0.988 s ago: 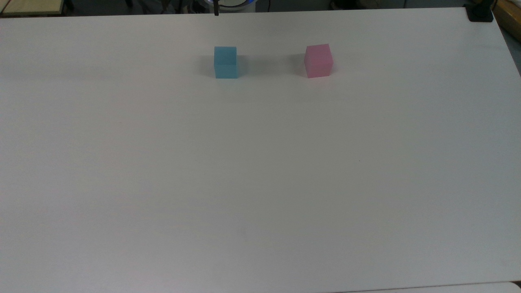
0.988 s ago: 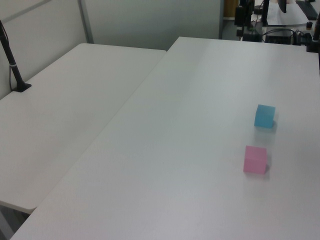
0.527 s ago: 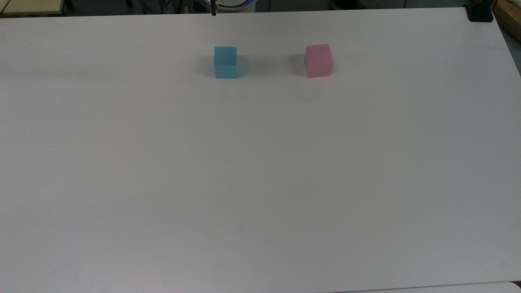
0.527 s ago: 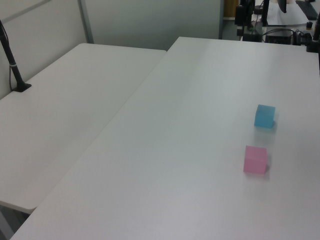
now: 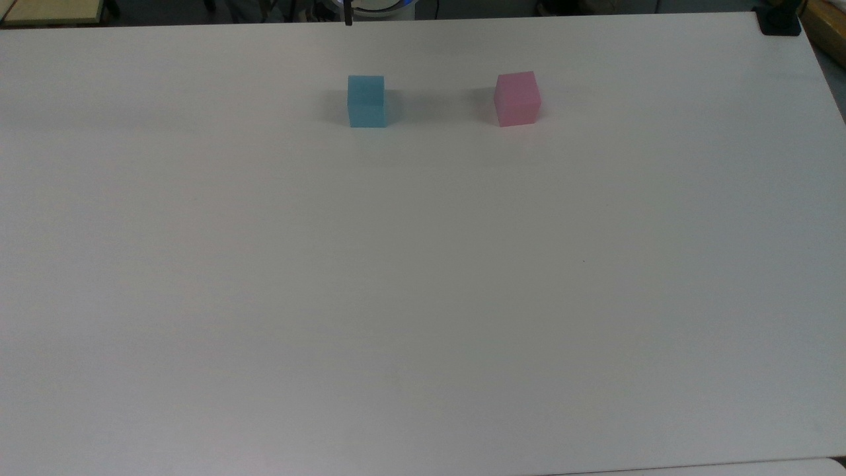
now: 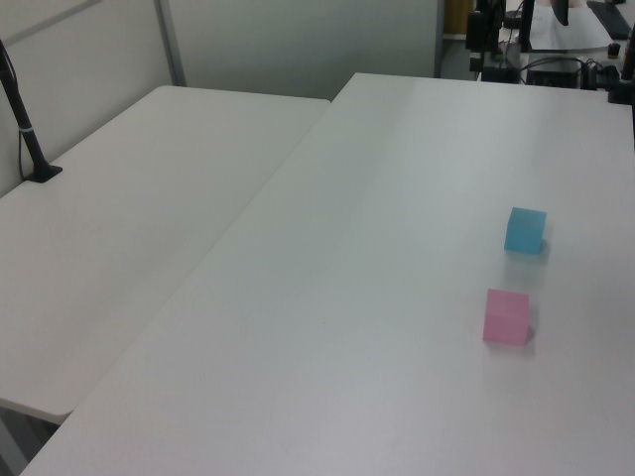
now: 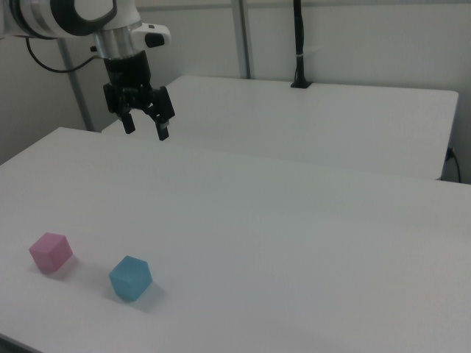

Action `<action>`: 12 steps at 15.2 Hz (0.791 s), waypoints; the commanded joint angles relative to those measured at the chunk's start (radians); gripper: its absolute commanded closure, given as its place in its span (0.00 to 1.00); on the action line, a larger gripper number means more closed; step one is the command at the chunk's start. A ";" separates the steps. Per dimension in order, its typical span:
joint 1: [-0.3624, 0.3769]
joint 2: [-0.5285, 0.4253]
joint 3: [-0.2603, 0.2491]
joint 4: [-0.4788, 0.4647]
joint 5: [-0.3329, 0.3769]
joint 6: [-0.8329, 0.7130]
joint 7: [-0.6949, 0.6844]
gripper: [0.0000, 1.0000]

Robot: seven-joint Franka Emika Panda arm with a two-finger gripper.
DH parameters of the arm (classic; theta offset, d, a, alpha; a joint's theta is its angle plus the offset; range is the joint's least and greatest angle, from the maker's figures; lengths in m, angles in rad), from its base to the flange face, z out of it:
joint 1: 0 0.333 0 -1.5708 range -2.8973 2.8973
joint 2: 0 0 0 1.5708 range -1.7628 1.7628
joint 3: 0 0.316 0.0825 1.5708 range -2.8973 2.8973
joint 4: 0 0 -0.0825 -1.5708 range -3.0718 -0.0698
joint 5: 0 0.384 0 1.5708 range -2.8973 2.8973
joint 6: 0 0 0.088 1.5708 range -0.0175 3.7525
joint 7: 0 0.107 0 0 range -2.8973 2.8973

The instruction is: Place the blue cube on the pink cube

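Top view: the blue cube (image 5: pixel 366 100) and the pink cube (image 5: pixel 517 98) stand apart on a plain white worktop (image 5: pixel 423 277), unmarked. Left view: a second white table (image 6: pixel 129 238) adjoins. Right view: the hand (image 7: pixel 146 131) hangs spread, empty, above the worktop's far edge.

Arm (image 7: pixel 66 15) cropped (right view's upper left).

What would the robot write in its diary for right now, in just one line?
stage: not started | gripper: open, raised, empty | blue cube: on table | pink cube: on table, apart from blue
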 commanded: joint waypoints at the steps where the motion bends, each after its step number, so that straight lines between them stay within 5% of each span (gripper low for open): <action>1: 0.011 0.007 -0.005 0.012 0.019 -0.014 -0.005 0.00; 7: 0.015 -0.013 -0.005 -0.027 0.018 -0.016 -0.005 0.00; 12: 0.038 -0.223 -0.004 -0.292 0.018 0.085 -0.006 0.00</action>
